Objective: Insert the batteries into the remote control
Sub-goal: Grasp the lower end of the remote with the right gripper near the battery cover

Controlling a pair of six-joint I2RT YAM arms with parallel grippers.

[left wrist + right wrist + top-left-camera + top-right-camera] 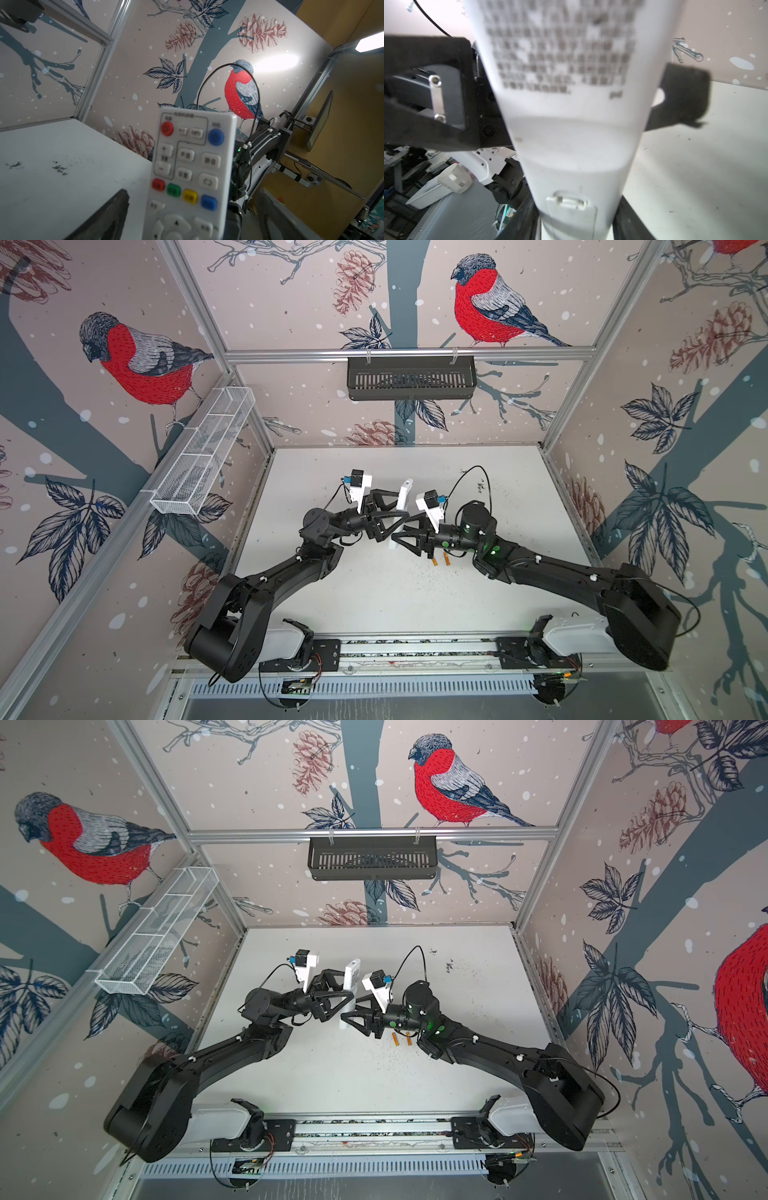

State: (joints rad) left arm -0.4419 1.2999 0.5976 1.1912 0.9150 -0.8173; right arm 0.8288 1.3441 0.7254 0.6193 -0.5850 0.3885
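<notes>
Left tool (401,509): straddles the remote (405,491) above its middle, jaws wide. In the left wrist view there is a gap between one finger (110,218) and the remote's edge, so I read it as open and carrying nothing.

Remote: centre of the scene, raised off the table (374,593). Its foot hangs clear. The long axis is near upright, with the head leaning toward the back wall. The button face (191,166) looks toward my left arm and the plain back toward my right. The cover (571,214) sits at the low end of the back, latch seated, bay not yet open.

Right tool (398,531): lower on the remote than the left, clamped across its width. Its fingers (519,226) lie flush on both long edges just at the cover. Judgement: gripping low keeps the back exposed and steady for working on the cover, while the left tool is free.

Batteries (434,561): on the table right of the remote's foot, under my right wrist. They lie side by side, slightly apart, with their axes roughly parallel. They are too small to tell which way their ends face.
</notes>
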